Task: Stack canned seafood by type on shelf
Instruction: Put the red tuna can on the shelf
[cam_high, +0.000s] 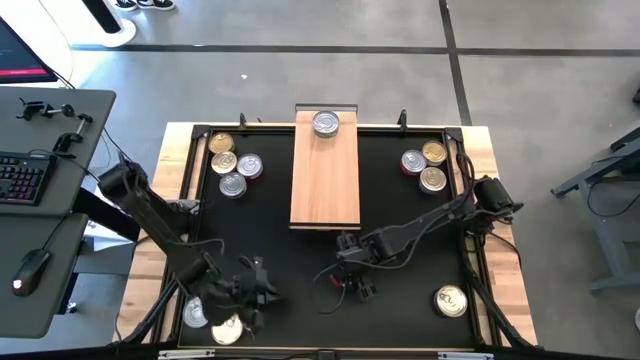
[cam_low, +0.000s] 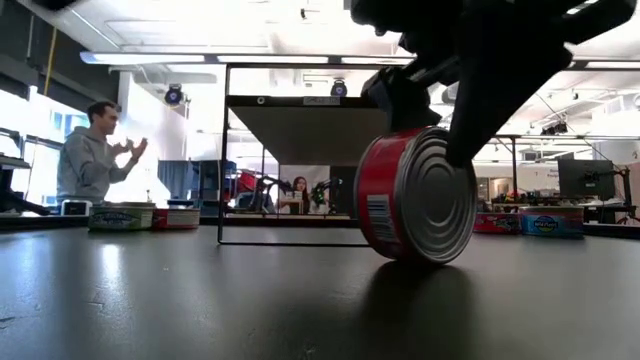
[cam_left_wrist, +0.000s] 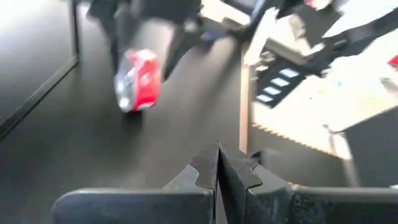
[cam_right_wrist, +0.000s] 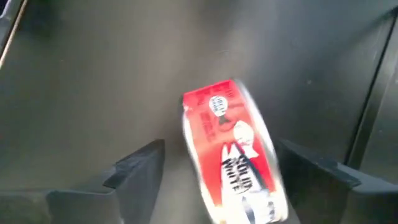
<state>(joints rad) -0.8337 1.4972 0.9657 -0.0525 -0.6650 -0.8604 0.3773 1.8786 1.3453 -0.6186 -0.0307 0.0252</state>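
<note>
A red-labelled tin of canned seafood (cam_low: 415, 195) stands on its rim on the black mat, slightly tilted, just in front of the near end of the shelf (cam_high: 325, 185). My right gripper (cam_right_wrist: 221, 149) hangs open over it, pointing steeply down, one finger on each side of the tin (cam_right_wrist: 230, 149) with a gap on both sides. One silver-lidded tin (cam_high: 326, 123) rests flat on the shelf's far end. My left gripper (cam_left_wrist: 217, 158) is shut and holds nothing; it hovers over the mat's near left part (cam_high: 262, 285), looking toward the red tin (cam_left_wrist: 138, 79).
Several tins lie flat at the mat's far left (cam_high: 233, 165), three at its far right (cam_high: 425, 165), one at the near right (cam_high: 451, 299) and two at the near left (cam_high: 212, 322). A person stands in the room beyond the table (cam_low: 92, 150).
</note>
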